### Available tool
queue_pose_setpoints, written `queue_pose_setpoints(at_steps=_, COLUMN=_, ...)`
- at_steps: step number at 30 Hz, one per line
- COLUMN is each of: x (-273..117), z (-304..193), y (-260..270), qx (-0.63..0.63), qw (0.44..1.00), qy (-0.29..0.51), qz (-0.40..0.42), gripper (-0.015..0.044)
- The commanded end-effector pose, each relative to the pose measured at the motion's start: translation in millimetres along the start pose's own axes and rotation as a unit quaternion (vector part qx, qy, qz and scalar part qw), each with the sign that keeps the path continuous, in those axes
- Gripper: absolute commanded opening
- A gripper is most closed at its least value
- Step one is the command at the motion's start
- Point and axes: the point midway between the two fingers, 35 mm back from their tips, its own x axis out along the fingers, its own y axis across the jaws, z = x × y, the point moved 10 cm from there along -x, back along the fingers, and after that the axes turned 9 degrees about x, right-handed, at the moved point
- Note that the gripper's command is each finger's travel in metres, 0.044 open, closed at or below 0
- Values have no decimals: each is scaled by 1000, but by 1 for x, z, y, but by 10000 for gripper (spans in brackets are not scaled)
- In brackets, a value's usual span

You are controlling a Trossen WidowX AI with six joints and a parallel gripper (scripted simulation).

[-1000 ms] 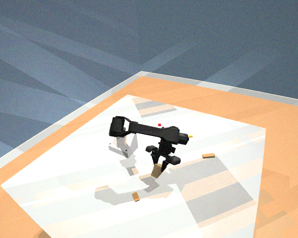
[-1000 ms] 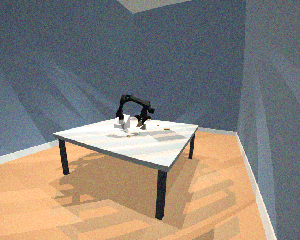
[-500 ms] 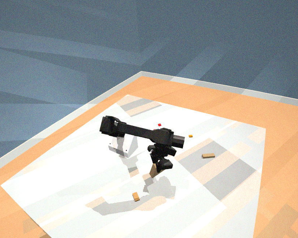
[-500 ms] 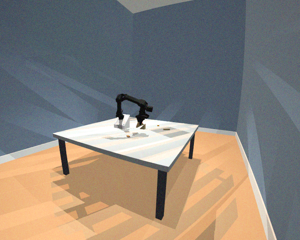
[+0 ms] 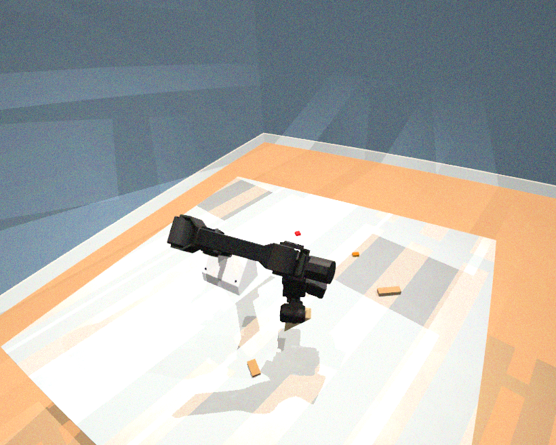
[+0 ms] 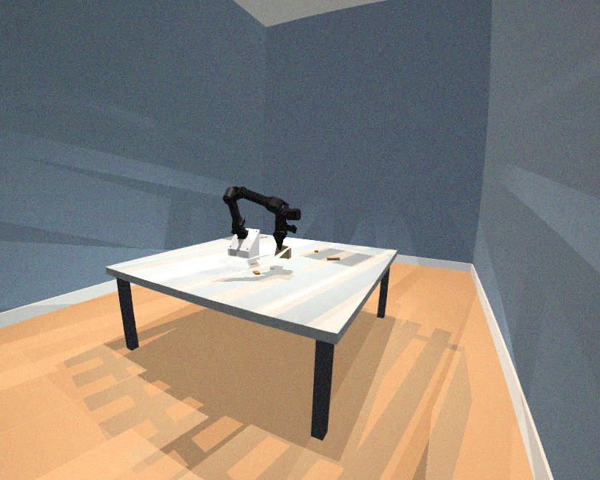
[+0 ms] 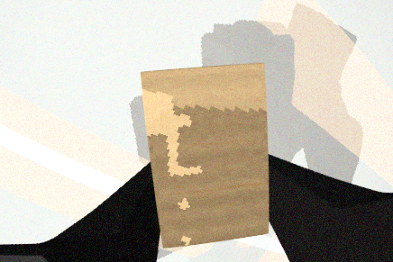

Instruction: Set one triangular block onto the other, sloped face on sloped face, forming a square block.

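My gripper points down and is shut on a wooden triangular block. The wrist view shows a broad rectangular face of this block between the two black fingers, slightly skewed. In the top view a narrow corner of it points down below the fingers, and it appears to be above the table. In the exterior view wood shows beside and below the fingertips, but I cannot tell whether it is one block or both. The other triangular block cannot be made out separately; the arm or held block may hide it.
An orange block lies toward the front. A flat wooden bar and a small orange piece lie to the right. A small red piece lies behind the arm. The white base is left.
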Motion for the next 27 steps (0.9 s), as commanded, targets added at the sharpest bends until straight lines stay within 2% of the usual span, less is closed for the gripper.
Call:
queue_pose_setpoints(at_steps=1, x=-1, z=-4, y=-5, qx=50, qw=998, qy=-21, qz=18, gripper=0)
queue_pose_setpoints(at_steps=8, x=-5, z=-9, y=-16, qx=144, qw=986, qy=-67, qz=51, gripper=0)
queue_pose_setpoints(at_steps=13, x=-5, z=-10, y=-16, qx=153, qw=984, qy=-72, qz=54, gripper=0)
queue_pose_setpoints(at_steps=27, x=-29, z=-8, y=38, qx=149, qw=983, qy=-77, qz=78, gripper=0)
